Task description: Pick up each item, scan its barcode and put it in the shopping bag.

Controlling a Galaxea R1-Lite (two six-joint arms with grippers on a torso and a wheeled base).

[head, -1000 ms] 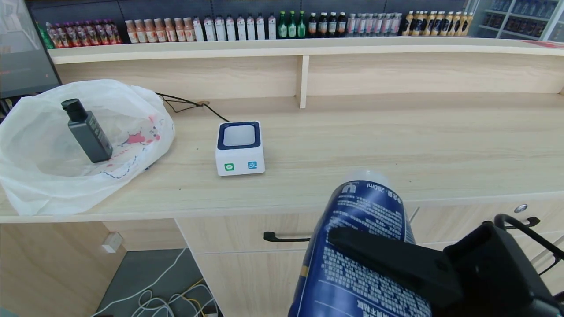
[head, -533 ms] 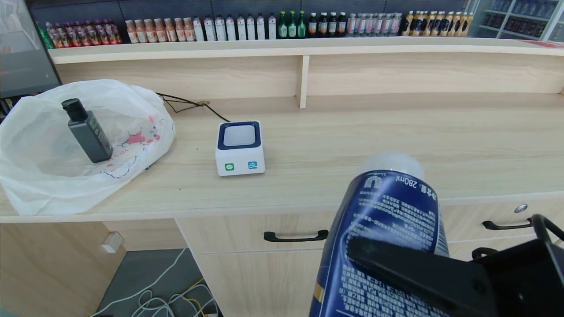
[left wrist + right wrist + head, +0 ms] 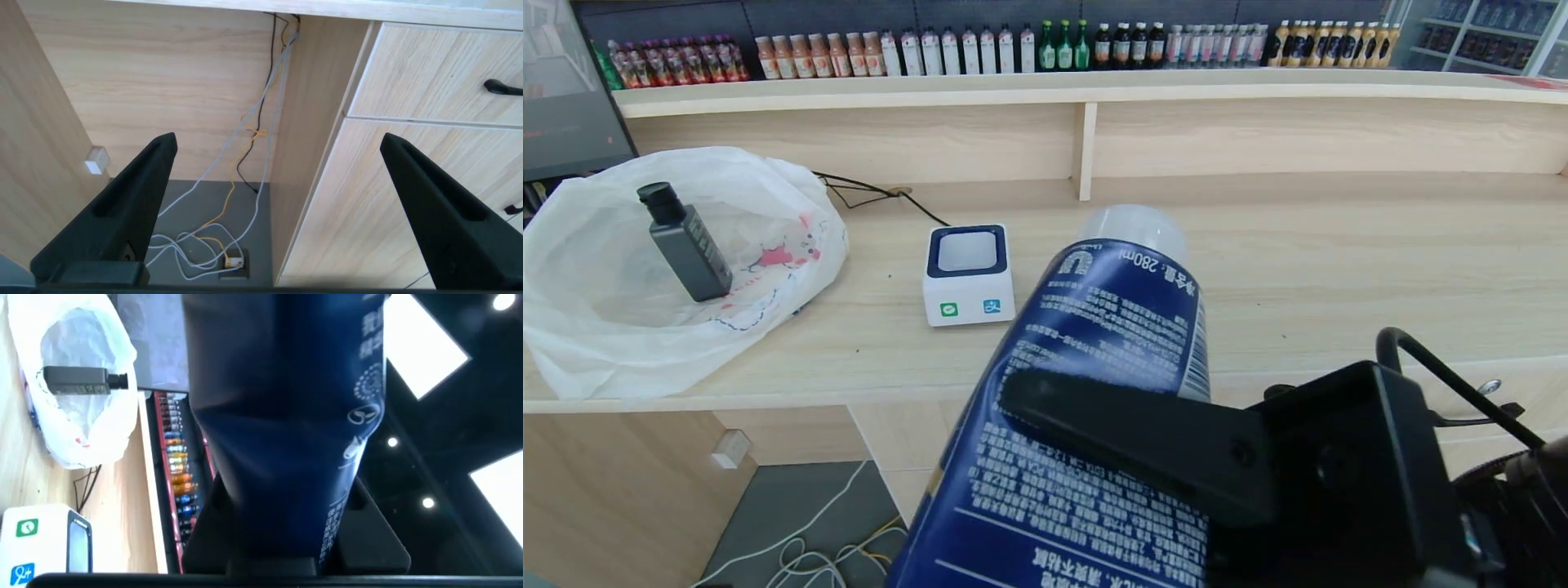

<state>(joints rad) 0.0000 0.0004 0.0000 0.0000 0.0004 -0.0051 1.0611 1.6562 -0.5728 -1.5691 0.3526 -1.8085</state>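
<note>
Blue white-lettered tube [image 3: 1112, 327] in right tool [image 3: 1045, 412]

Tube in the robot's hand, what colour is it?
The tube is dark blue with white writing; the head view shows it best.

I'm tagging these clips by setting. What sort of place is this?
Most likely a shop checkout: rows of bottled drinks on shelves behind, a payment scanner on the wooden counter, and a plastic shopping bag lying near it.
</note>
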